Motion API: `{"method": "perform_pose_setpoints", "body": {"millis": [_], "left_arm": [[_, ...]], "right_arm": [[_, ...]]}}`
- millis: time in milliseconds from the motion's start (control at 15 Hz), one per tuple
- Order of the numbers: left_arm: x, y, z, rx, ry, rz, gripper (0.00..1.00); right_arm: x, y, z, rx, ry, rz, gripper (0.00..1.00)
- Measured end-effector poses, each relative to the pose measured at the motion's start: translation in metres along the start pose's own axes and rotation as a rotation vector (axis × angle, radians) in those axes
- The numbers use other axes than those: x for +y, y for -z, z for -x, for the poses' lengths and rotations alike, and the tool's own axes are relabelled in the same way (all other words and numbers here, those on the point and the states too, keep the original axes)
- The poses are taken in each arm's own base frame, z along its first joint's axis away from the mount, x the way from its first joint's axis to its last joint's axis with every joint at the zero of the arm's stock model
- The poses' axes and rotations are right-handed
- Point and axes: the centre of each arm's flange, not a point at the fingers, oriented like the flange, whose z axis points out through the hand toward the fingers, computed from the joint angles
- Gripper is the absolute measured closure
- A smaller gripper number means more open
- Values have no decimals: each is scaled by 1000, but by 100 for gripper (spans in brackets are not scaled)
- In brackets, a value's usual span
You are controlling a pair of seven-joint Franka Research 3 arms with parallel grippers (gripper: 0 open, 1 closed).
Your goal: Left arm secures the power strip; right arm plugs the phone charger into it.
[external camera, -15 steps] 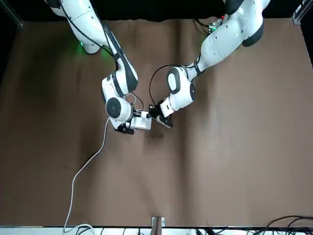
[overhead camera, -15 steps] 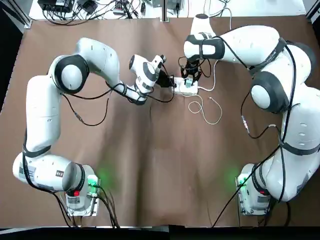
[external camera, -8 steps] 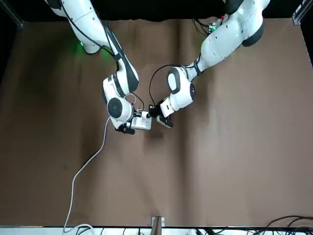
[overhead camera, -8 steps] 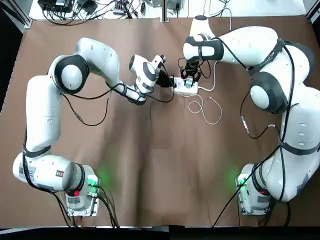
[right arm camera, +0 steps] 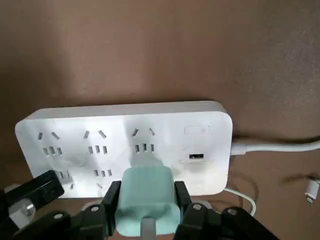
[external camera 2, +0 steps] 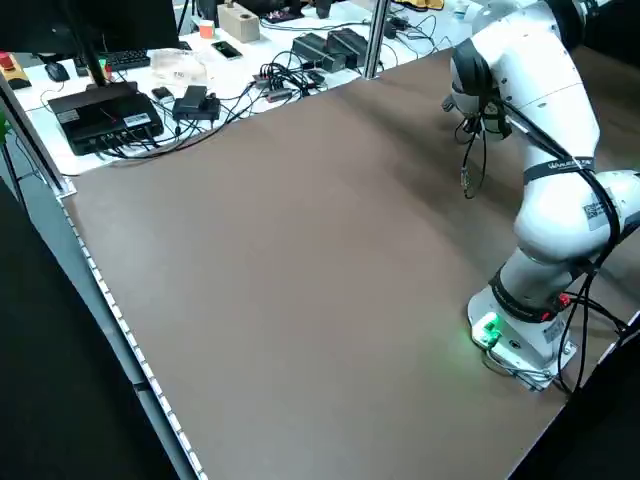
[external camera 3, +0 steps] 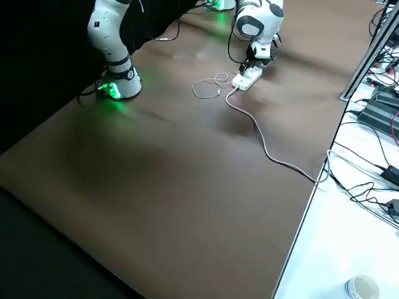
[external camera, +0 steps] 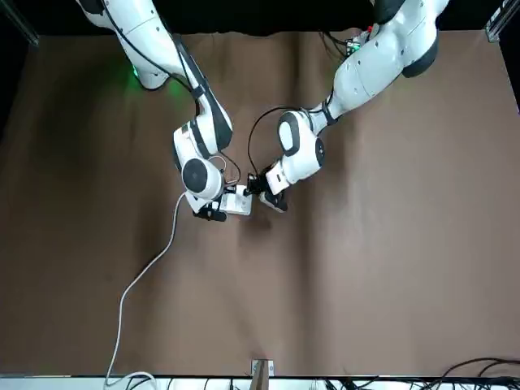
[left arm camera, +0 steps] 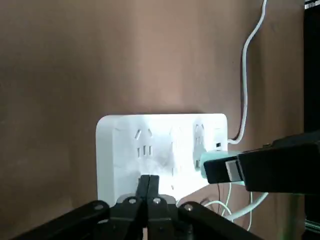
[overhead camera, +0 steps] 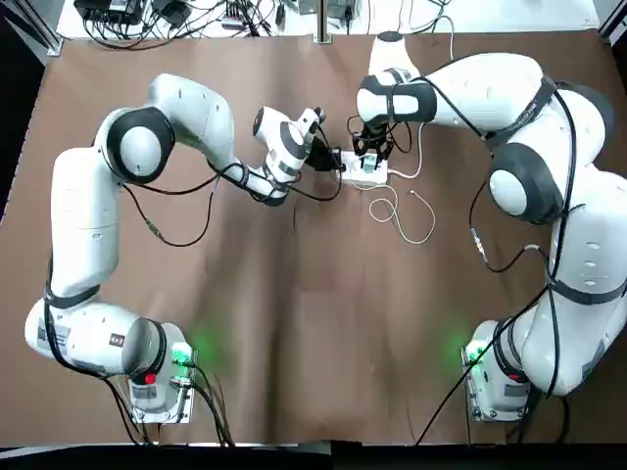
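Compared with the earlier frame, the right arm [overhead camera: 480,88] has shifted slightly toward the left arm [overhead camera: 83,215], which keeps its place. At the power strip [right arm camera: 115,120], the left gripper [left arm camera: 149,181] has its fingers closed together over one long edge, apparently to steady it. The right gripper [right arm camera: 149,187] grips the phone charger [right arm camera: 147,200] above the sockets. It seems to be the aligning step; next, the pins should meet the slots squarely, then a straight push downward.

Brown covering [overhead camera: 294,392] lies under both arms. Beyond it, a white bench [external camera 3: 312,249] carries a monitor [external camera 2: 110,20], black adapters [external camera 2: 345,45] and a cup [external camera 3: 361,288].
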Motion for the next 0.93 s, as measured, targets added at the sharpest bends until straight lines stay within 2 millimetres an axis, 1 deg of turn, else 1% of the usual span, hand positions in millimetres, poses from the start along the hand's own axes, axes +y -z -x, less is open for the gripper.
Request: {"method": "perform_pose_setpoints", "body": {"millis": [467,667,933], "left_arm": [[0,0,0,0,0,0,99],[0,0,0,0,0,0,99],[0,0,0,0,0,0,99]], "right_arm": [[-7,-1,6,24,13,32,52],[-11,-10,7,44,6,53,52],[-13,-11,8,51,10,62,52]]}}
